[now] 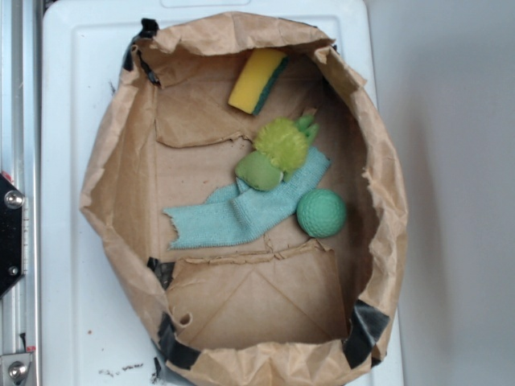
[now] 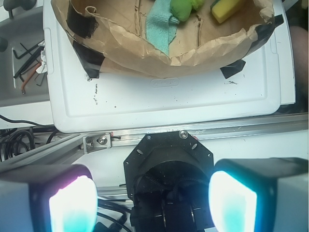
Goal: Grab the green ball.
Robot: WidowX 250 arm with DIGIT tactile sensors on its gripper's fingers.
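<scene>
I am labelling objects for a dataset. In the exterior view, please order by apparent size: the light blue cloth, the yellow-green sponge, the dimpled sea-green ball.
1. Light blue cloth, clearly largest.
2 and 3. Yellow-green sponge and dimpled sea-green ball look too alike to rank.

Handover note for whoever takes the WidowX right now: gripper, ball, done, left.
Gripper: open, empty, parked outside the paper bag, over the rail; fingers wide apart.
Green ball: on the bag floor, right side, touching the end of the teal cloth. The fuzzy yellow-green toy and lime lump sit just beyond it; don't confuse them.
Done: nothing.
Left: move in over the bag, descend, grasp the ball.
</scene>
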